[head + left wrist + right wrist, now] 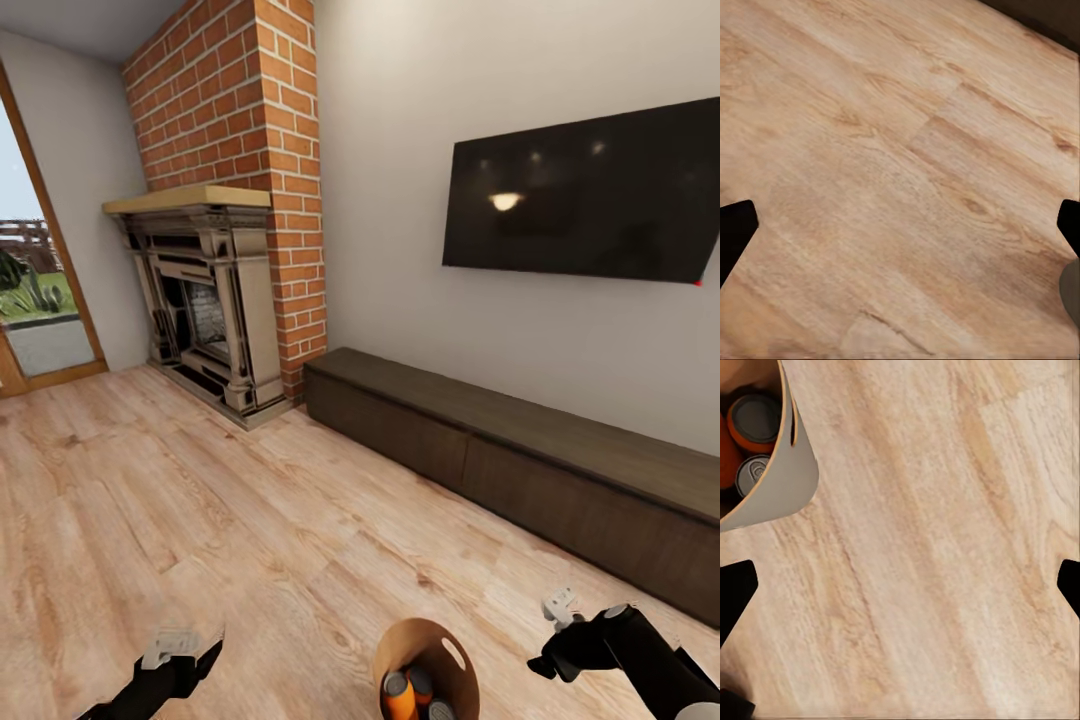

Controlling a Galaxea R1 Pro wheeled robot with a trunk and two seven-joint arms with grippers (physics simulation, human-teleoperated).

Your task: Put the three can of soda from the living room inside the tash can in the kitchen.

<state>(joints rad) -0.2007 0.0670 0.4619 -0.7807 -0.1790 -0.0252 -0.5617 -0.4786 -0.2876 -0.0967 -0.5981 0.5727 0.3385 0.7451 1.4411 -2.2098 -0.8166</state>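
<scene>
The round tan trash can (432, 640) sits at the bottom of the head view, between my two arms. Orange soda cans (398, 697) with grey ends stand inside it. The right wrist view catches the trash can's wall (789, 480) and two can tops (754, 420) within it. My left gripper (185, 652) hangs open over bare plank floor, its dark fingertips (735, 225) wide apart with nothing between them. My right gripper (556, 628) is open too, just right of the trash can and apart from it, with floor between its fingertips (735, 585).
This is the living room: light wood plank floor (250, 520), a red brick fireplace (215, 300) ahead on the left, a black wall TV (585, 195) and a long low dark cabinet (520, 450) along the right wall. A glass door (35, 290) opens at far left.
</scene>
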